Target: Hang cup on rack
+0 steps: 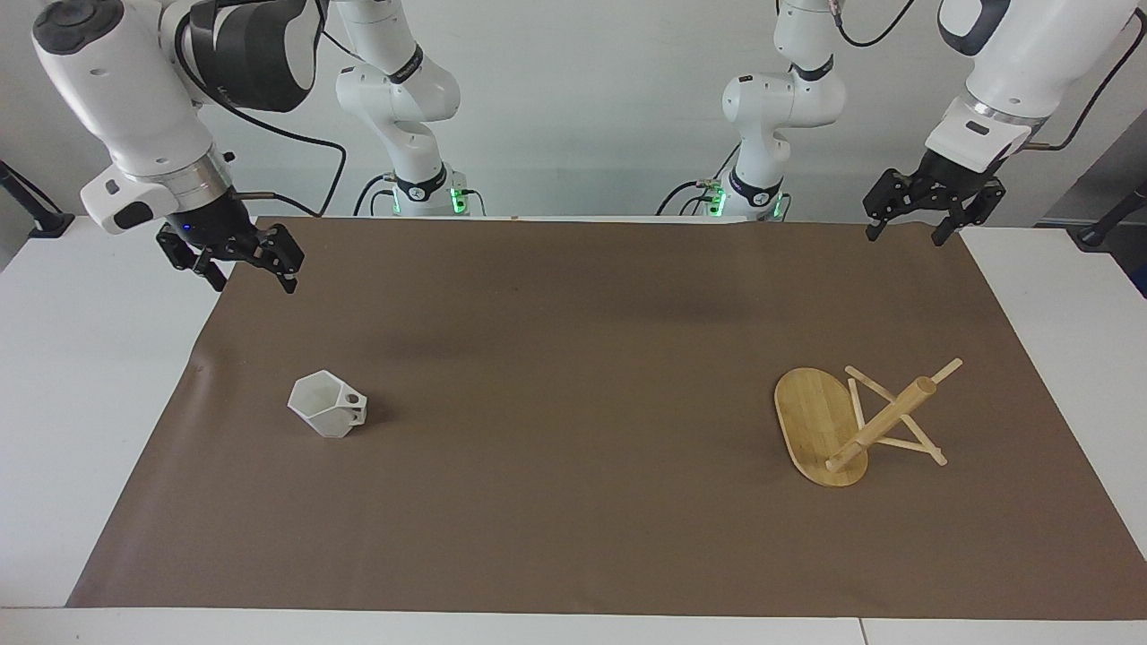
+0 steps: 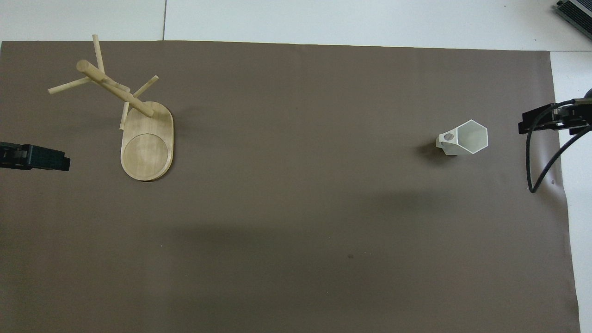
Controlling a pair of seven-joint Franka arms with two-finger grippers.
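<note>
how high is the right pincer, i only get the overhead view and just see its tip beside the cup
Observer: The right pincer hangs in the air over the edge of the brown mat at the right arm's end. It is apart from the cup and touches nothing.
Operator: jaws open or shut
Observer: Open, with nothing between them.
Operator: and the left one by the rack
Observer: The left pincer is also up in the air, open and empty, over the mat's edge at the left arm's end. It is not touching the rack.
</note>
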